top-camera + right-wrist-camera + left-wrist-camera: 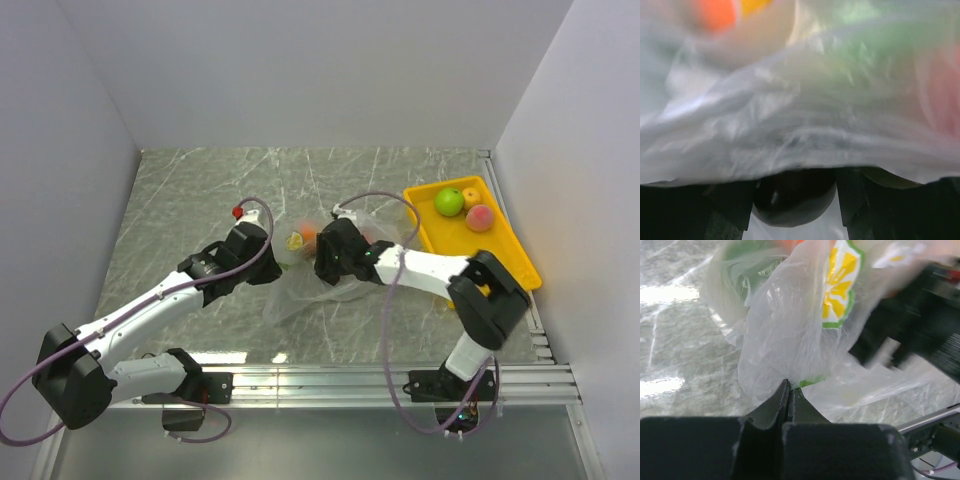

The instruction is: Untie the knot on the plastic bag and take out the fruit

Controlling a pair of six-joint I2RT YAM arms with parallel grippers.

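Plastic bag (295,295) sat on the table (180,200) beside the yellow tray (495,252), fruit (297,240) inside. Left claw (789,390) was clamped on a fold of film. Right claw (322,262) was closed on something dark and round. Film looked thin, limp, slippery and probably tears easily: pinch the bunched neck, not the fruit. Knot not discernible.

Bright, even light overhead; white glare shines on the table (675,292). Up close, the plastic bag (790,125) is a soft blur.
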